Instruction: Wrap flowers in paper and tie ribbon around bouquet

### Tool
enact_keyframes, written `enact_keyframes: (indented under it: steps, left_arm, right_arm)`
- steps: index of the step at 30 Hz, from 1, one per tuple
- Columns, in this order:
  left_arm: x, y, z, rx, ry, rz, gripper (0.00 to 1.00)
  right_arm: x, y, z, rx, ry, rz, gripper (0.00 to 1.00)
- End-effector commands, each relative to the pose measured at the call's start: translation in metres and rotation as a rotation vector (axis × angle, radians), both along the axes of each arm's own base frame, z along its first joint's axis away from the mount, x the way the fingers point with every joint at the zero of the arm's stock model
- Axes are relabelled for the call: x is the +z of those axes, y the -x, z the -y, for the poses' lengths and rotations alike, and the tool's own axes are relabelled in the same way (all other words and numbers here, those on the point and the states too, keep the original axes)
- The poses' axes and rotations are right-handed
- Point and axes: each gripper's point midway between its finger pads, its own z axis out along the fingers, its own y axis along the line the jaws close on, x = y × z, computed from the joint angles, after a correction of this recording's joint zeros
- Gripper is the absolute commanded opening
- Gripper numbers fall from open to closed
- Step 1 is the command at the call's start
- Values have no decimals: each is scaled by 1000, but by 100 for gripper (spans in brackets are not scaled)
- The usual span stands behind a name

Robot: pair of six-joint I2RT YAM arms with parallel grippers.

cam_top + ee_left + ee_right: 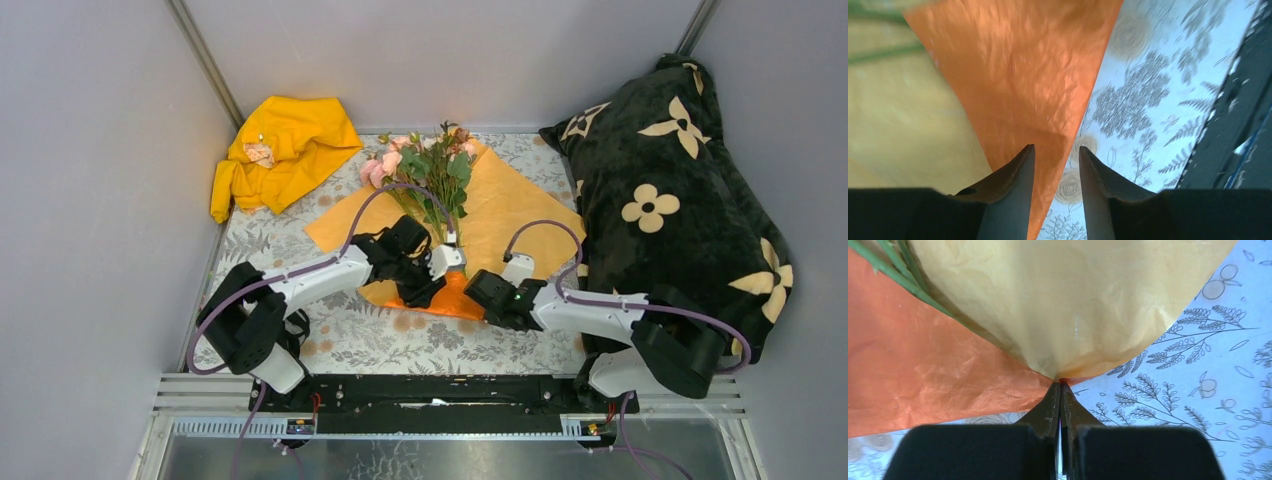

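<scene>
- The paper (510, 205) lies spread on the tablecloth (1198, 390). The flowers (425, 165) rest on it, heads past its far edge and stems (893, 270) running down toward its near corner.
- The right gripper (1060, 387) is at the paper's near right edge, jaws pressed together with a point of the sheet pinched at the tips.
- The left gripper (1055, 155) hovers over the paper's near corner, where a darker orange flap is folded up. Its jaws stand partly apart, with the flap lying below the fingers and nothing clamped.
- The step in hand looks like folding the paper's right side over the stems.
- To do it well, lift the pinched edge only slightly, then carry it across the paper in a low arc. Thin, creased sheet probably tears if yanked.
- The left jaws should pin the near flap and stems so the bunch does not slide off the paper.
- The ribbon is not visible anywhere near the paper.
</scene>
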Motion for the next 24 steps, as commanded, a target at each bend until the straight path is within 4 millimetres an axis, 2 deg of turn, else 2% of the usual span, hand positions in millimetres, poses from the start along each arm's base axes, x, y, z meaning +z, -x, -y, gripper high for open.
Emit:
enact_keyframes:
  steps: [1, 3, 5, 9, 14, 18, 24]
  left_arm:
    - [51, -8, 36, -76, 136, 45, 44]
    - [61, -17, 53, -31, 194, 22, 43]
    - [58, -16, 61, -21, 216, -29, 42]
    - [31, -3, 63, -9, 191, -152, 41]
    - [3, -32, 68, 132, 169, -149, 41]
    - [-13, -43, 63, 207, 163, -195, 41]
    - [-39, -37, 45, 251, 103, -291, 41]
  right_arm:
    - [5, -2, 24, 105, 249, -37, 0]
    - [9, -4, 23, 154, 307, -57, 0]
    - [11, -6, 25, 179, 344, -71, 0]
    - [19, -7, 25, 208, 358, -65, 0]
    - [29, -7, 24, 240, 369, -51, 0]
    - [38, -8, 11, 317, 394, -16, 0]
    - [63, -11, -15, 497, 495, 76, 0]
